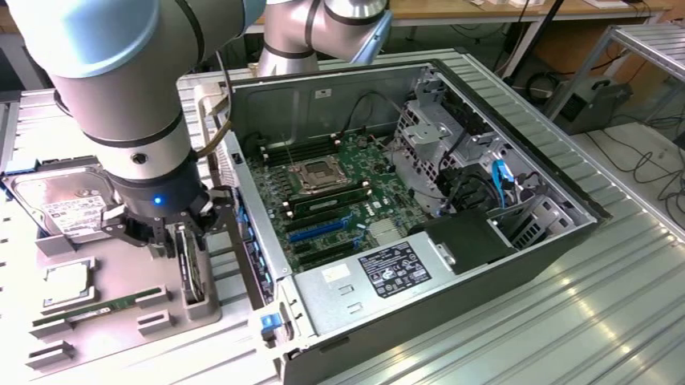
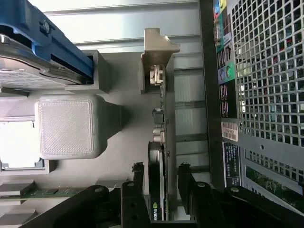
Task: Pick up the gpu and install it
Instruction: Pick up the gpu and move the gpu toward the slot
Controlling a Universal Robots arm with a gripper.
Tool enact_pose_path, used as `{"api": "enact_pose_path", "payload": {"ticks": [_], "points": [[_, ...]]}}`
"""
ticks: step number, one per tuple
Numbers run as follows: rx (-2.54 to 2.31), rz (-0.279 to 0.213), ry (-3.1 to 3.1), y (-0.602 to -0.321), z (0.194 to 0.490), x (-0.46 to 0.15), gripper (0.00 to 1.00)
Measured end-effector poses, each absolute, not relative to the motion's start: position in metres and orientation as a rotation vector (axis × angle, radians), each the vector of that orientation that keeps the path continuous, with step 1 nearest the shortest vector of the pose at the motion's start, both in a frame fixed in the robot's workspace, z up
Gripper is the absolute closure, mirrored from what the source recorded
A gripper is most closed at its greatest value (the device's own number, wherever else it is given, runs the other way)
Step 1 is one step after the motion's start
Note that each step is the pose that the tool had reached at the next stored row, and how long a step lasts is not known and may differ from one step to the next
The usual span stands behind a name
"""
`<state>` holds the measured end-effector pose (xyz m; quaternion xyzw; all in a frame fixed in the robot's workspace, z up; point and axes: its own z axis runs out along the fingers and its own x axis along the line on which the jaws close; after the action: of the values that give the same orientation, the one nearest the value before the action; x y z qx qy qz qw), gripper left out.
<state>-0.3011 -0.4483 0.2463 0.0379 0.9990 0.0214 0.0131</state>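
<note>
Slim black gpu (image 1: 195,273) (image 2: 156,175), silver-bracketed end, standing on edge in grey tray (image 1: 118,293) slot

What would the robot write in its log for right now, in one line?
gripper: open, astride gpu | gpu: standing on edge in grey tray, not lifted | grasp: not yet made

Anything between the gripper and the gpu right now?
Nothing. In the wrist view the open gripper straddles the gpu, with a bare gap on each side of the card.
</note>
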Motion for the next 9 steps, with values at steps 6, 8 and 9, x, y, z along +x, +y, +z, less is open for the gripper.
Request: {"api": "enact_pose_path", "payload": {"ticks": [6,8,9], "points": [[0.118,0.067,3.112,-0.448,0.251,-0.301,0.74],[0.118,0.067,3.112,-0.448,0.254,-0.301,0.74],[0.118,0.067,3.112,-0.448,0.256,-0.301,0.74]]}}
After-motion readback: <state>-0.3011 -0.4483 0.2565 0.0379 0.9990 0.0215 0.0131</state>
